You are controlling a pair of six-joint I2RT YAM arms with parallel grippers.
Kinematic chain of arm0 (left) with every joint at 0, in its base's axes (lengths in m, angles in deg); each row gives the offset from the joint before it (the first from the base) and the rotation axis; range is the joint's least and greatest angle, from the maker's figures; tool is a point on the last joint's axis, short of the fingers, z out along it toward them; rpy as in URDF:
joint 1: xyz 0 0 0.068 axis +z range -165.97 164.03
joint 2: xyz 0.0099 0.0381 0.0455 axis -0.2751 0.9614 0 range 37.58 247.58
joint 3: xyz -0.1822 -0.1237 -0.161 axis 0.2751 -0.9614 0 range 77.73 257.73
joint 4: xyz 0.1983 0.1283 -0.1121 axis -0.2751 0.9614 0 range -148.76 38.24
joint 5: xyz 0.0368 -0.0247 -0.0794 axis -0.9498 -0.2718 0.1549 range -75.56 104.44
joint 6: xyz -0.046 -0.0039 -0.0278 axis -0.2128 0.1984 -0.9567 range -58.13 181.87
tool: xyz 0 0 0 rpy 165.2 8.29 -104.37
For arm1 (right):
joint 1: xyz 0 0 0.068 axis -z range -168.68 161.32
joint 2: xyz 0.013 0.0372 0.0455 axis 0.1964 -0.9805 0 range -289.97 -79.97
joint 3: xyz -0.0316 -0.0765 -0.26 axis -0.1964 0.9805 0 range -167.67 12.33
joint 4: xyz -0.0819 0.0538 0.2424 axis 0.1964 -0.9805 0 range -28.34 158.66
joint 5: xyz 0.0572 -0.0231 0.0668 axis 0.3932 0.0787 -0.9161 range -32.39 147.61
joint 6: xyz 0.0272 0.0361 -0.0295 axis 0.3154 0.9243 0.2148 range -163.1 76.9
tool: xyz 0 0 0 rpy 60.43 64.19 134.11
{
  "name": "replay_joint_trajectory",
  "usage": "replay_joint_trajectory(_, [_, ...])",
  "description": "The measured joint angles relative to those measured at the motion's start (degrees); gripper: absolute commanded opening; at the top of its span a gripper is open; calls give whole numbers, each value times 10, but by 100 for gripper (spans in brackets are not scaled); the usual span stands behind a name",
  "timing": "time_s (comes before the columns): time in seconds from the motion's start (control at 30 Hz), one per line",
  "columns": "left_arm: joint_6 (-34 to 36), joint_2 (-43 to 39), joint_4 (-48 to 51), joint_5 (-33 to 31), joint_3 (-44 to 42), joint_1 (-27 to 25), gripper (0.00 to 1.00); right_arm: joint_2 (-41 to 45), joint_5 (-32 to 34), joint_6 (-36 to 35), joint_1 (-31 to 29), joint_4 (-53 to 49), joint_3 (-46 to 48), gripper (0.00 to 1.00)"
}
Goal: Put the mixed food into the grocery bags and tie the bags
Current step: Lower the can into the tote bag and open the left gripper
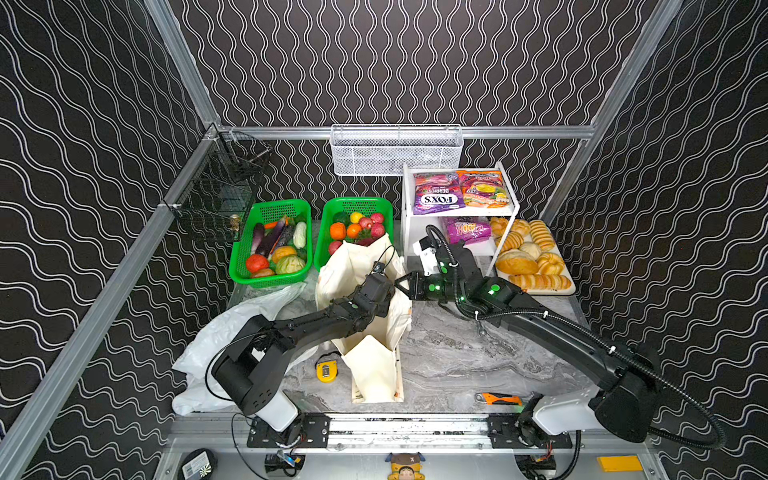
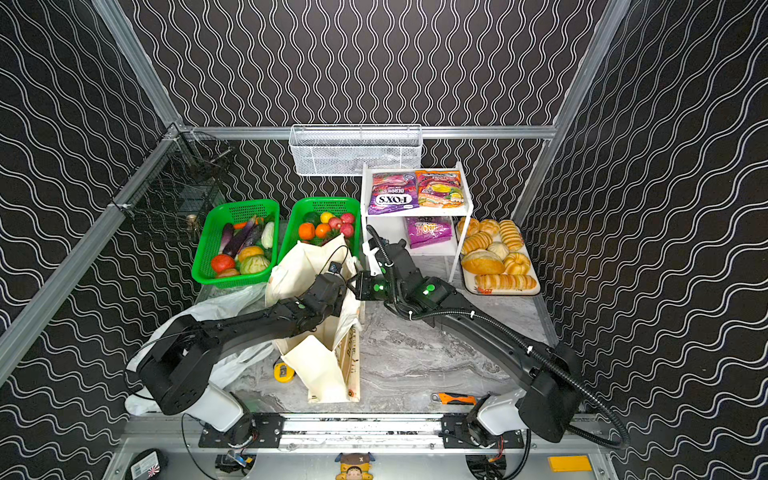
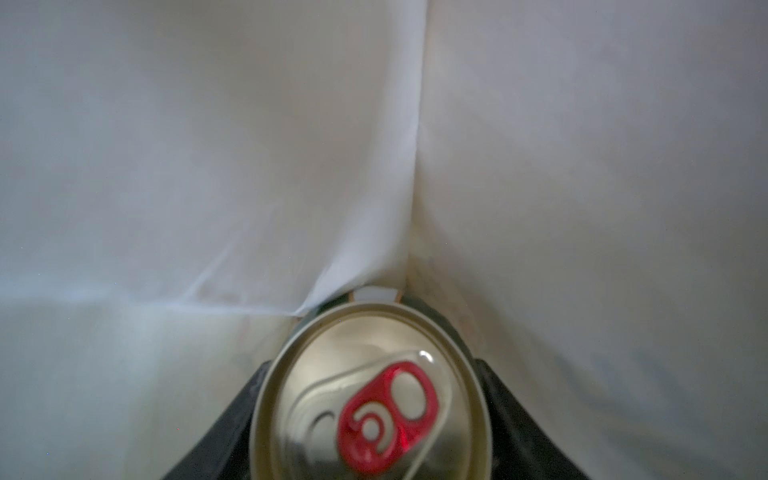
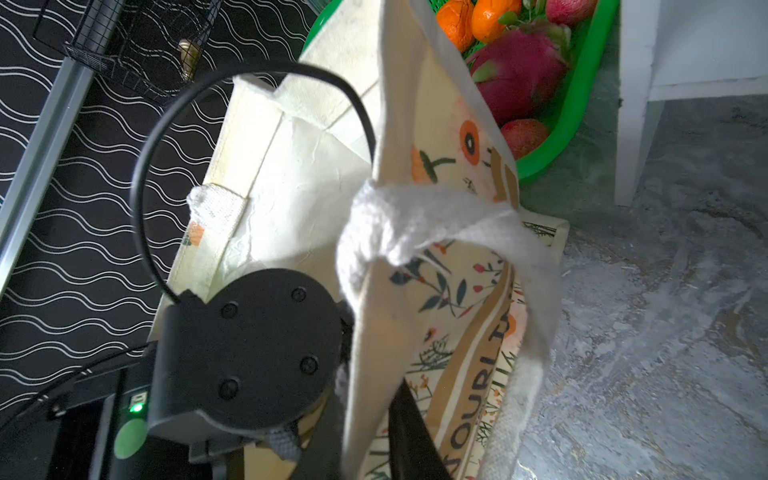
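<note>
The grey marbled bench [image 1: 457, 361] fills the middle of both top views. At its centre stands the cream tote [image 1: 374, 370], mouth open upward. Its long side runs from the lower middle of the frame up to the green fruit basket [image 1: 358, 204]. A thin white plastic bag [image 1: 208, 349] lies crumpled left of the tote, partly under the left arm.

The left arm reaches in from the lower left and dips into the tote's mouth, so the left claw [image 3: 374, 365] is hidden in both top views. Its wrist view shows it inside, with cream cloth all around, clenched on a can [image 3: 370, 399]; black fingers [image 3: 515, 419] press both flanks. The can is seen end-on, its lid and red pull tab [image 3: 388, 415] facing the lens. Its long axis therefore runs along the claw, away from the wrist and toward a fold in the cloth.

The right claw [image 1: 402, 286] comes in from the right to the tote's right rim. Its wrist view shows the rim's cloth pinched between the jaws, with a white strap [image 4: 440, 216] draped over the printed side.

On the white shelf [image 1: 413, 237] at upper right lie a purple candy packet [image 1: 438, 193] and, below it, a pink-purple packet [image 1: 465, 229].
</note>
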Motion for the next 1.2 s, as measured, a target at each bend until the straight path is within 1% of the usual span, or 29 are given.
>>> replay_joint_trajectory(0.1, [0, 2, -9, -1, -2, 0, 50, 0, 5, 0, 0, 0, 0, 21])
replay_joint_trajectory(0.23, [0, 0, 6, 2, 5, 0, 60, 4, 10, 0, 0, 6, 7, 23])
replay_joint_trajectory(0.3, [2, -3, 21, 8, 12, 0, 65, 5, 13, 0, 1, 7, 8, 24])
replay_joint_trajectory(0.5, [4, -12, 72, 26, 28, 1, 75, 3, 18, 0, 1, 7, 8, 28])
replay_joint_trajectory(0.7, [6, -18, 116, 34, 56, 1, 81, 0, 22, 0, 1, 7, 8, 30])
replay_joint_trajectory(0.9, [15, -44, 140, 40, 62, 1, 88, -1, 23, 0, 1, 6, 8, 33])
replay_joint_trajectory(1.07, [17, -65, 158, 41, 68, 1, 91, -1, 24, 0, 1, 5, 8, 37])
replay_joint_trajectory(1.2, [17, -85, 170, 47, 74, 1, 93, 3, 23, 4, 2, 6, 9, 43])
